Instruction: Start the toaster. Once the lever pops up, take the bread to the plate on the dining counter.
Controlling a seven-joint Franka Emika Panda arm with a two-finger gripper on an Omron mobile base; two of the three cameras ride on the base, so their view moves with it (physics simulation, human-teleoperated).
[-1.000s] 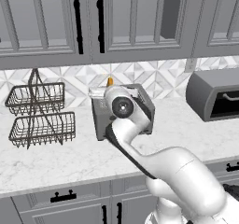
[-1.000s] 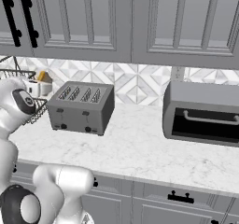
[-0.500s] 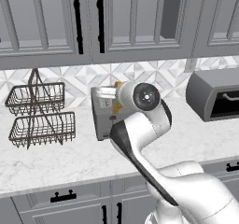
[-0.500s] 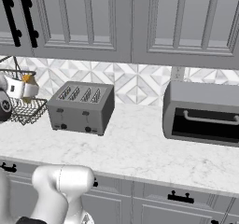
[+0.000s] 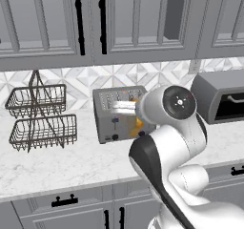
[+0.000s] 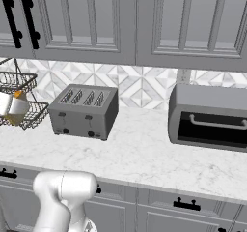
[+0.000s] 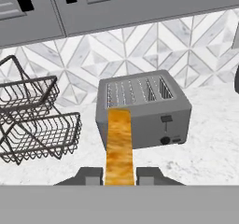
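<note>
Gripper [image 7: 119, 175] clamps toast slice [image 7: 119, 143] edge-on, centre-bottom of hand view, in front of four-slot toaster [image 7: 142, 111] at frame centre. Toast likely light, stiff, brittle; crumbles if squeezed. Best held across flat faces near one edge, gentle pressure.

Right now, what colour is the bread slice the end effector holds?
Golden-tan, mottled with darker orange-brown; the bread shows best in the hand view, in front of the grey toaster.
</note>
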